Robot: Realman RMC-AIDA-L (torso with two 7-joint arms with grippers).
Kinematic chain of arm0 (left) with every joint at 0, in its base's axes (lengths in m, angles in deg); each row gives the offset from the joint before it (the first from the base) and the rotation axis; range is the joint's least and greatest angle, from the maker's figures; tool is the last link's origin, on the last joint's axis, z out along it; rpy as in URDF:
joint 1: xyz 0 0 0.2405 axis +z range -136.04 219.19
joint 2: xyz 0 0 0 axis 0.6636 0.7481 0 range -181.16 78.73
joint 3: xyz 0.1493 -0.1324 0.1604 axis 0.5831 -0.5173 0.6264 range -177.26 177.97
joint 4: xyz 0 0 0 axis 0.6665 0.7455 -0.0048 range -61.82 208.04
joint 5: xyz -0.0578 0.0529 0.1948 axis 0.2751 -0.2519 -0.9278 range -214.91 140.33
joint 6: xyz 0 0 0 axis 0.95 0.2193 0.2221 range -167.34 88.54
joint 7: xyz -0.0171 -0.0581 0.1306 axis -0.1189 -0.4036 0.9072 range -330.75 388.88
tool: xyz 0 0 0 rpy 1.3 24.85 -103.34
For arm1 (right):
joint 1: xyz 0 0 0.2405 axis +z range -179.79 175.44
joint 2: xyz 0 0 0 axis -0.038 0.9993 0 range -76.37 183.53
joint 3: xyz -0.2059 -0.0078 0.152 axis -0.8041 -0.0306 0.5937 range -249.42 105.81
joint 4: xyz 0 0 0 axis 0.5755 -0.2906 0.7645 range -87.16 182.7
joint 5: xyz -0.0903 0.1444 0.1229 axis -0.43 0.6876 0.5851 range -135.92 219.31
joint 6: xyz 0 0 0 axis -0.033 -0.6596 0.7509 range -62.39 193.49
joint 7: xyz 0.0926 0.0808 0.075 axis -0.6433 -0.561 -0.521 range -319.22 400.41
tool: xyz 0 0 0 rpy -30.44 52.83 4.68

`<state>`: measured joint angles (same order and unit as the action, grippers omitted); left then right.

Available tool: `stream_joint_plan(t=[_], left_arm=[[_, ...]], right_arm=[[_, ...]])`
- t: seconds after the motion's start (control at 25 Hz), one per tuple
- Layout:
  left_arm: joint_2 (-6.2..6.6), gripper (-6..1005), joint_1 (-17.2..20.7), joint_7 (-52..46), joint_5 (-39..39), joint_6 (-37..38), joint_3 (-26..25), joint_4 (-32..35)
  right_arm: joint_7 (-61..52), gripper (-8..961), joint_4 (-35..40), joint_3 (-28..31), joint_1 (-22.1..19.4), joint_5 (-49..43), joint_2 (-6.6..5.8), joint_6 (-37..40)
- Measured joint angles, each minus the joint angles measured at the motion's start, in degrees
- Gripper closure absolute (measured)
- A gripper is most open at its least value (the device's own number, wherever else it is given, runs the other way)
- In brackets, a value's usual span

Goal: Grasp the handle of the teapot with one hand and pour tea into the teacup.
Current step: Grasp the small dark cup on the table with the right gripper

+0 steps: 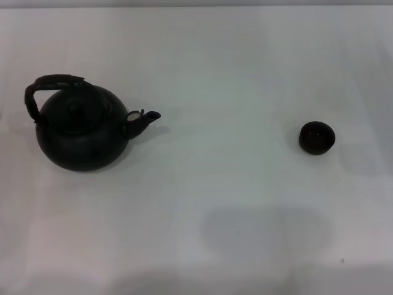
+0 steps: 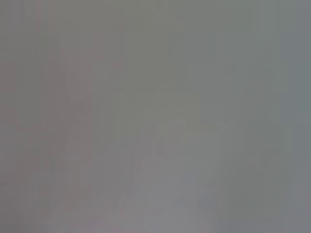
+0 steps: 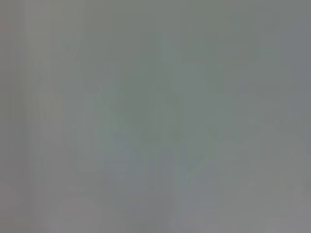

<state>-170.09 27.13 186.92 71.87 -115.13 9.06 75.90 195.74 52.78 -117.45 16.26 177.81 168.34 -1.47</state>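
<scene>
The large round black teapot [image 1: 80, 132] stands upright on the white table [image 1: 221, 74] at the left in the head view, its short spout [image 1: 146, 118] pointing right. Its dark rough hoop handle [image 1: 52, 83] arches over the knobbed lid [image 1: 77, 110]. The small dark handleless teacup [image 1: 317, 137] stands upright far to the right, well apart from the teapot. Neither gripper shows in the head view. Both wrist views show only a plain grey surface, with no fingers and no task object.
The white table stretches wide between the teapot and teacup and to the back. A faint shadow [image 1: 267, 230] lies on the table near the front edge, right of centre.
</scene>
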Motion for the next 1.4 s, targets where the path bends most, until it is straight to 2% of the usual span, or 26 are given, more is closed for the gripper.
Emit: stream_joint_plan(t=[0.28,0.52,0.6,0.84,0.96,1.08,1.24,1.28,1.32,1.36,1.4], left_arm=[[-0.12,138,0.15,0.14,0.63,2.00,-0.41,-0.41],[-0.09,138,0.26,0.34,1.88,2.58,-0.45,-0.24],[0.01,138,0.26,0.23,2.15,3.15,-0.45,-0.02],[-0.02,138,0.49,-0.02,1.99,3.03,-0.20,-0.21],[-0.08,138,0.76,-0.53,2.11,2.87,-0.34,-0.48],[-0.09,138,0.97,-1.12,2.02,2.76,-0.21,-0.25],[-0.05,137,0.76,-1.50,1.75,2.50,-0.06,-0.17],[-0.06,137,0.69,-1.53,1.67,2.30,-0.06,-0.17],[-0.06,137,0.68,-1.53,1.64,2.19,-0.05,-0.19],[-0.06,137,0.68,-1.54,1.61,2.09,-0.04,-0.25],[-0.06,137,0.71,-1.56,1.59,2.03,-0.03,-0.34]], right_arm=[[-1.13,110,2.71,-3.25,-0.63,-3.41,-0.36,3.29],[-4.16,110,5.20,-3.37,-3.05,-8.10,-0.59,-0.98],[-6.55,110,6.57,-3.41,-4.12,-11.02,-1.27,-2.93],[-24.14,109,19.75,-3.32,-9.15,-27.42,-5.11,-7.62],[-33.83,110,26.37,-2.97,-9.32,-35.94,-6.82,-10.69],[-41.68,111,32.04,-2.91,-8.23,-43.73,-7.59,-15.14],[-50.55,110,37.81,-3.08,-5.18,-54.19,-7.03,-21.43],[-52.52,110,38.66,-3.25,-3.85,-57.20,-6.51,-22.85],[-54.45,109,39.22,-3.33,-1.28,-62.11,-5.25,-24.36],[-54.45,109,39.22,-3.33,-1.28,-62.11,-5.25,-24.36],[-54.87,109,39.22,-3.37,-0.12,-64.57,-4.37,-24.89]])
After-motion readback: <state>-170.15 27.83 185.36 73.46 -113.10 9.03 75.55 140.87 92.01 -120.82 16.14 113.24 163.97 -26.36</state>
